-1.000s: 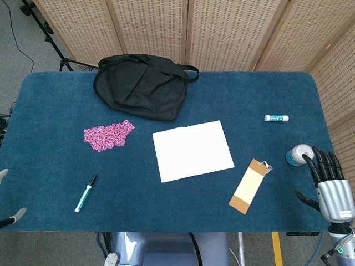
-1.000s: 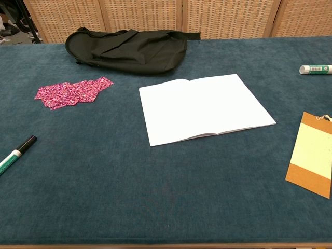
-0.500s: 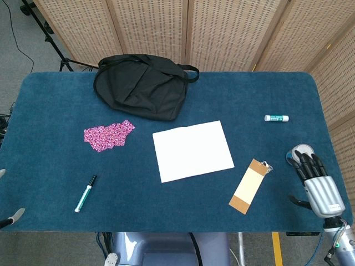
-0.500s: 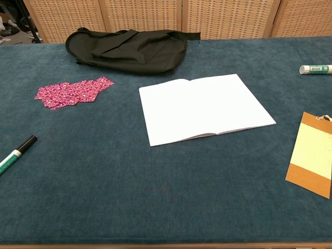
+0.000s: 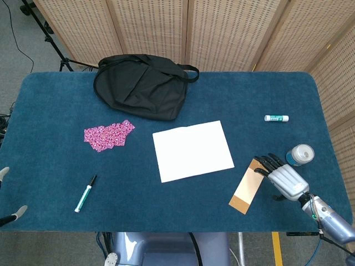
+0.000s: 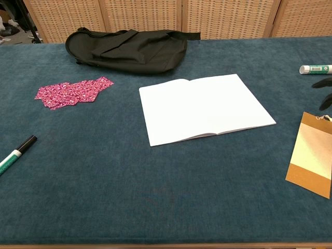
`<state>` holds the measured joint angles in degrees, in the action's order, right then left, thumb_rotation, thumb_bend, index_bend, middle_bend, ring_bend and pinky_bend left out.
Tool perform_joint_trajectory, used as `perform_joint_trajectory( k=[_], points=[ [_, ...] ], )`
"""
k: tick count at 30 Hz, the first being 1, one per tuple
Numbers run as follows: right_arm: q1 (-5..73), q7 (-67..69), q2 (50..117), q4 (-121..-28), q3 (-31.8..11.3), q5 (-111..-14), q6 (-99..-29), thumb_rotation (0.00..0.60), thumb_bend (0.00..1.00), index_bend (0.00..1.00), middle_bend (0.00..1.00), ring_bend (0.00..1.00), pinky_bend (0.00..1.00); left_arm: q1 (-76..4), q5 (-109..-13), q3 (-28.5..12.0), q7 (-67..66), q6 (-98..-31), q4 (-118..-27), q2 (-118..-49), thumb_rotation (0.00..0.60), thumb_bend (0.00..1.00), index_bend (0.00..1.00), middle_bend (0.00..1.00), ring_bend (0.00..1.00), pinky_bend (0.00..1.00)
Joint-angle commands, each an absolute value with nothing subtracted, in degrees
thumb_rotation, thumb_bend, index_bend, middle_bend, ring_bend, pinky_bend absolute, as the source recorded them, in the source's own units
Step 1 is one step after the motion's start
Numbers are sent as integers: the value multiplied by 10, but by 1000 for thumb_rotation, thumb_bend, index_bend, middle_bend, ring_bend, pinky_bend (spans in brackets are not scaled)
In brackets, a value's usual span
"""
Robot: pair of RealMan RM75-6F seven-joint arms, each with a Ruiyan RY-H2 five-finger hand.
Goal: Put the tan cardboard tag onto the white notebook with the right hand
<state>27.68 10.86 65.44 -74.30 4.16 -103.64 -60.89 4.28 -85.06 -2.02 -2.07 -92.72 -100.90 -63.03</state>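
Since the earlier frames, my right hand (image 5: pixel 284 180) has been swinging in from the table's edge, away from the small blue-and-white roll of tape (image 5: pixel 300 154) that was partly hidden under its fingers a second ago, and it is now reaching the near end of the tan rectangular cardboard tag (image 5: pixel 249 185). Its dark fingertips (image 5: pixel 265 163) are spreading apart over the tag's stringed corner, holding nothing; whether they are touching the card yet I cannot tell. In the chest view I am seeing only black fingertips (image 6: pixel 322 83) at the frame edge, with shadow falling over the tag (image 6: pixel 312 160).

Nothing of the task proper is done. The tag is lying flat on the blue cloth, just beyond my fingertips toward the table's middle, well apart from the white open paper notebook (image 5: pixel 192 150), which is sitting farther out in the same direction. I am judging the grasp, lift, carry and placing are all left. My left hand (image 5: pixel 10 213) is barely showing at the opposite edge, so its state I cannot tell.
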Motion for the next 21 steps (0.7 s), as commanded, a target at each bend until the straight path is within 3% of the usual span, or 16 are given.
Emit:
perform_joint_trajectory(
  k=[1,12,21],
  points=[
    [299,89,686,-725,49,-1037,-576,600,53,219,0,0,0,40,-847,-21,-24,-922,-1009,-631,600,0,0,0,0,0],
    [317,136,763,-617,76,-1090,-643,600,53,228,16,0,0,37,-841,-23,-32,-917,-1008,-635,600,0,0,0,0,0],
    [329,153,776,-594,91,-1094,-643,600,53,228,21,0,0,35,-838,-23,-34,-914,-1009,-636,600,0,0,0,0,0]
  ],
)
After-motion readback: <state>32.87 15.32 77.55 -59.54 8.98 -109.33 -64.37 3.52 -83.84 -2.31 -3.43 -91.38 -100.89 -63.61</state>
